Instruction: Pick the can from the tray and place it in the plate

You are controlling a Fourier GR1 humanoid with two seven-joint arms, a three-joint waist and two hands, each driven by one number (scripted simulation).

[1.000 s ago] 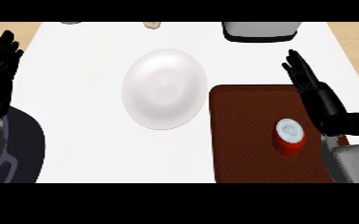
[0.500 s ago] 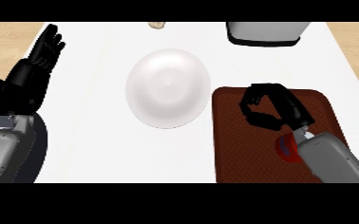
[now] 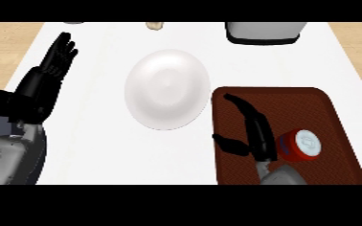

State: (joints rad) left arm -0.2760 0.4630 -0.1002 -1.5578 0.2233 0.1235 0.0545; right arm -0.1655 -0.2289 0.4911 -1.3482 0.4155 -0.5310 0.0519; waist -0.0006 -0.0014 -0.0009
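On a white kitchen counter (image 3: 99, 143), the robot's right hand (image 3: 259, 138) hangs over a dark brown tray (image 3: 290, 106), its fingers (image 3: 244, 109) stretched out toward the tray's far left corner and the thumb spread apart to the left, holding nothing. The red can (image 3: 302, 145) with a pale top stands upright in the tray, just beside the hand's right edge; whether they touch cannot be told. A white plate (image 3: 167, 88) sits left of the tray, near its edge, with nothing on it. The left hand (image 3: 48, 76) rests open at the view's left side, fingers up. A grey vessel (image 3: 265, 32) stands at the far edge.
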